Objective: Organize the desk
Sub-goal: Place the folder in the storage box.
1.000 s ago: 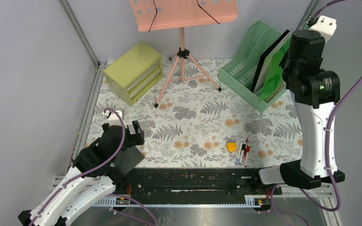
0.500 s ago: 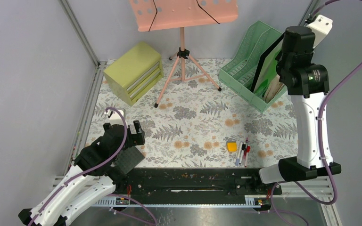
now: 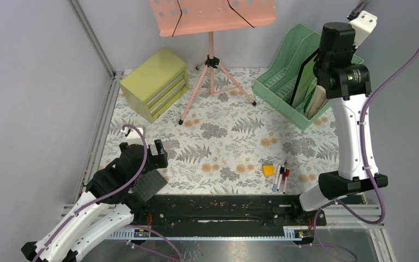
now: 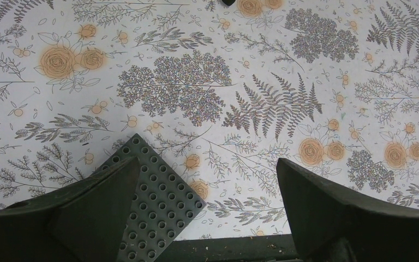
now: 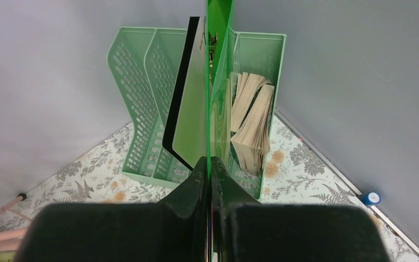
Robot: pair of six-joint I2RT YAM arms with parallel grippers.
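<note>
The desk [image 3: 223, 136] is a fern-and-flower printed tabletop. A thin green folder [image 5: 218, 82] stands edge-on in the mint green file rack [image 5: 136, 93] at the back right. My right gripper [image 5: 211, 164] is shut on the folder's near edge. A black-edged sheet [image 5: 183, 98] leans just left of it and a stack of books [image 5: 253, 120] fills the slot to the right. From above, the folder [image 3: 307, 82] sits in the rack [image 3: 275, 76] under the raised right wrist. My left gripper [image 4: 207, 164] hangs open and empty over the desk [image 4: 251, 82], its left finger over a grey studded baseplate [image 4: 153, 202].
An olive drawer cabinet [image 3: 155, 83] and a pink music stand [image 3: 211, 65] stand at the back. Pens [image 3: 281, 176] and a small yellow block [image 3: 268, 170] lie near the front edge. The baseplate [image 3: 151, 185] lies front left. A blue roll [image 5: 370, 197] rests by the right wall.
The right arm has swung back and to the left, carrying the green folder further into the rack and turning it edge-on. The left arm has stayed still.
</note>
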